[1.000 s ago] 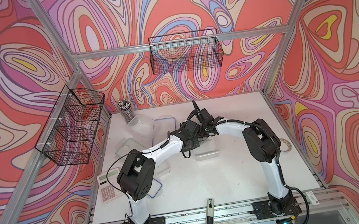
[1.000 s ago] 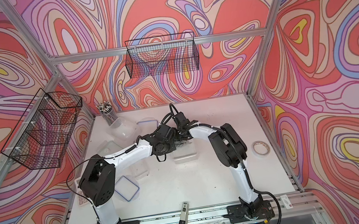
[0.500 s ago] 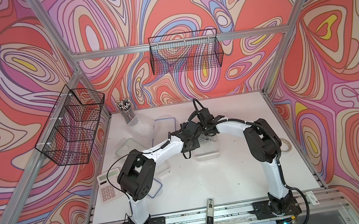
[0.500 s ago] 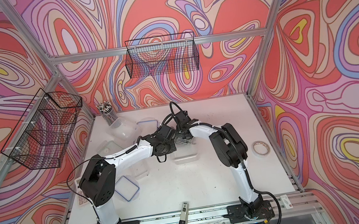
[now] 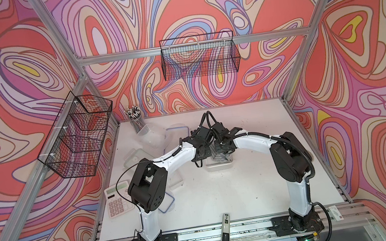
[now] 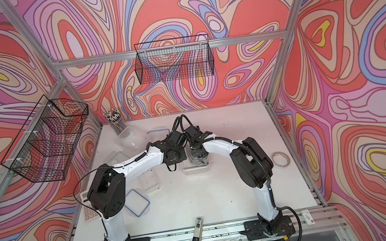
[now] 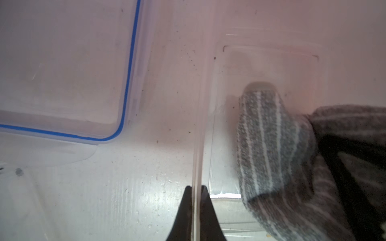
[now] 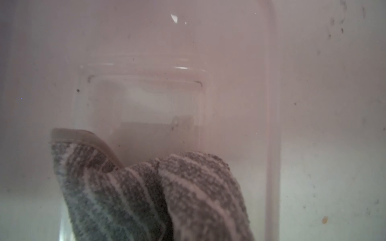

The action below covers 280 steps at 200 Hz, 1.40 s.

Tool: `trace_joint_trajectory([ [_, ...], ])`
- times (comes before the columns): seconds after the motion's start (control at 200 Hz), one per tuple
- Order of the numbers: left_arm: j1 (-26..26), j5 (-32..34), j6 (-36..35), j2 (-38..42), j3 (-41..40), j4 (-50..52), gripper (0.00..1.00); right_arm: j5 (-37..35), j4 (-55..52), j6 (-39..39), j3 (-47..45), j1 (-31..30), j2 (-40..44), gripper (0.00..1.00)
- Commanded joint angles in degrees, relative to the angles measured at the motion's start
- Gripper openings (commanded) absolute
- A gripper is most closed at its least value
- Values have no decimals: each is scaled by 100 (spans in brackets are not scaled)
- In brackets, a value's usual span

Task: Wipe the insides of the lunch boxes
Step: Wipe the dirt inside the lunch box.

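Left gripper [image 7: 196, 210] pinches lunch box [image 7: 269, 66]; right gripper [image 5: 221, 153] seemingly clamps cloth [image 7: 271, 146]; calculator [image 5: 117, 201] keys illegible

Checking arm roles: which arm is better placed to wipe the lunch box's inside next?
Right. The right end effector grips the striped cloth inside the lunch box; the left end effector pinches the box's wall.

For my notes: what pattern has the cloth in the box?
Grey with thin white stripes; the cloth shows best in the right wrist view.
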State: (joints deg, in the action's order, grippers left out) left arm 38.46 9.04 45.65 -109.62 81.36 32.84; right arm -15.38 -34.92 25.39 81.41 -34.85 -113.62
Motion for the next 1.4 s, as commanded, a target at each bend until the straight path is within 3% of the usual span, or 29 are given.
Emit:
trace_joint_trajectory([
  [0.0, -61, 248, -10, -174, 176, 295, 0, 297, -595, 186, -432, -322, 306, 0],
  [0.26, -102, 137, -6, -194, 196, 249, 0, 1604, 37, 576, -951, -435, 565, 0],
  [0.751, -50, -253, 77, -152, 73, 29, 0, 3438, 1211, 773, -30, -435, -287, 0],
  [0.846, -42, -153, 39, -126, 82, 93, 0, 3237, 968, 670, 7, -435, -285, 0],
  [1.247, -93, 239, -111, -25, 116, 268, 0, 681, -722, 72, -228, -435, 240, 0],
  [1.397, -93, 134, -83, -37, 115, 226, 0, 802, -546, 103, -244, -433, 274, 0],
])
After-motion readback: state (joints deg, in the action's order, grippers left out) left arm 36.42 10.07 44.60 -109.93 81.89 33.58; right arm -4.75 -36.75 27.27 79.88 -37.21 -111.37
